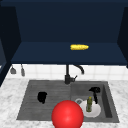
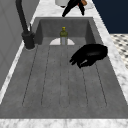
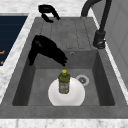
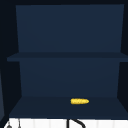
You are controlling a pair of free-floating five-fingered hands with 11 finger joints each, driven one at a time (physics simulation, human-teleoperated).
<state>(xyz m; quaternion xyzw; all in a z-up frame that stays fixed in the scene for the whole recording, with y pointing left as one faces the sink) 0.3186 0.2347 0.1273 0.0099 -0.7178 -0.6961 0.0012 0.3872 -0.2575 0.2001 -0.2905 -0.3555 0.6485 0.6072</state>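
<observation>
**Upright bottle under reaching fingers: tipping risk**

Over the basin of the sink [image 3: 105,82], the right hand [image 3: 46,50]: fingers long and loosely spread, angled down, gripping nothing, tips just short of the bottle [image 3: 64,82]. Bottle upright on the white plate [image 3: 75,96], beside the drain. Above the drainboard, the left hand [image 1: 42,97], slack and holding nothing. Likely trouble: a glancing touch on the cap, enough to topple the narrow bottle off the plate, or a skid of the plate itself.
</observation>
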